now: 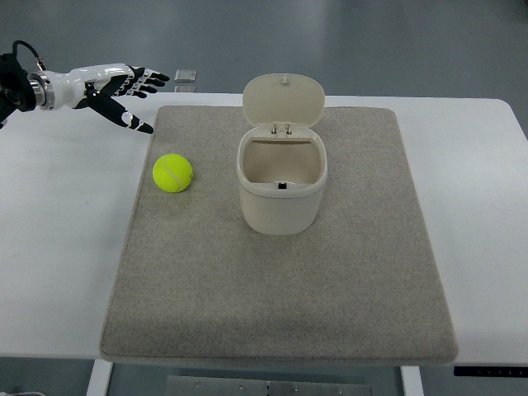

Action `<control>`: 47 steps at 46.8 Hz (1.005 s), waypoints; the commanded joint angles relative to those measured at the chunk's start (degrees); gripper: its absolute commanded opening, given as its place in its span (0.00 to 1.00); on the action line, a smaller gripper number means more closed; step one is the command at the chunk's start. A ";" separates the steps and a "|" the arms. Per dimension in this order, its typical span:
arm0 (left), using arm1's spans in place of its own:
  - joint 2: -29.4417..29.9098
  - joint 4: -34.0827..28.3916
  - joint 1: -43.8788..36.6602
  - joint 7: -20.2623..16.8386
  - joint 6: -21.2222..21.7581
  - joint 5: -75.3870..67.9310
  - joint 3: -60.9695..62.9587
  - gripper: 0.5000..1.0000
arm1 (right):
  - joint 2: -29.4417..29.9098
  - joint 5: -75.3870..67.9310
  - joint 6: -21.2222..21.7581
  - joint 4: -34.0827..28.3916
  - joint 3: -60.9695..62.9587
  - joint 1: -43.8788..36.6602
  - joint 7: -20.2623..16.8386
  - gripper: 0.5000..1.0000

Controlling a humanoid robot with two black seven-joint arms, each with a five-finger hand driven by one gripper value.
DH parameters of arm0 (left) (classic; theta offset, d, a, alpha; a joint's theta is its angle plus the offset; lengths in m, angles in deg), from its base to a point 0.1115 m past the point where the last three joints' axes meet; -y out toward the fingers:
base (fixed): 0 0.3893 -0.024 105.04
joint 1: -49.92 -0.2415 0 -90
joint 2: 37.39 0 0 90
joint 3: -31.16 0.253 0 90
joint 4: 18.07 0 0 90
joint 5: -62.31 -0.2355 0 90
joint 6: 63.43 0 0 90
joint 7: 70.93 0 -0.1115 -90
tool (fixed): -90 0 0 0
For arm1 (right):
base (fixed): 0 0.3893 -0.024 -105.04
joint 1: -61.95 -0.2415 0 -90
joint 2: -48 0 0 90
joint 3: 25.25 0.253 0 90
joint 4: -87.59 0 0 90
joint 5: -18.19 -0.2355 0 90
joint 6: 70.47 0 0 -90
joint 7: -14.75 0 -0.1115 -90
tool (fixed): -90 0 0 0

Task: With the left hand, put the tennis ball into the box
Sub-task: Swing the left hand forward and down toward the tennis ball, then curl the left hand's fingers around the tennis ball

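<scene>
A yellow-green tennis ball [172, 173] lies on the left part of a grey mat [280, 280]. To its right stands a cream box [281, 191] with its hinged lid [283, 101] tipped up and back, the inside bare. My left hand [132, 97] hovers at the upper left, above and left of the ball, fingers spread and holding nothing. It is well apart from the ball. The right arm does not show.
The mat lies on a white table [58, 247]. A small grey square object [186, 77] sits beyond the table's far edge, near my left hand. The table's front edge [272, 361] runs along the bottom.
</scene>
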 commanded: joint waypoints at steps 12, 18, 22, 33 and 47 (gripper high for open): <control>1.26 2.37 1.57 0.00 -0.06 -9.85 0.04 0.92 | 0.00 0.02 0.00 0.00 0.00 0.00 0.00 0.80; 2.75 6.23 3.76 0.00 -0.06 -10.99 0.04 0.92 | 0.00 -0.07 0.00 0.00 0.00 0.00 -0.09 0.80; 4.16 10.71 6.31 0.00 0.11 -11.25 0.04 0.92 | 0.00 0.02 0.00 0.00 0.00 0.00 0.00 0.81; 5.65 16.08 8.08 0.00 2.40 -13.79 0.22 0.92 | 0.00 0.02 0.00 0.00 0.00 0.00 0.00 0.80; 7.32 22.76 7.29 0.00 6.71 -16.62 0.30 0.92 | 0.00 0.02 0.00 0.00 0.00 0.00 0.00 0.80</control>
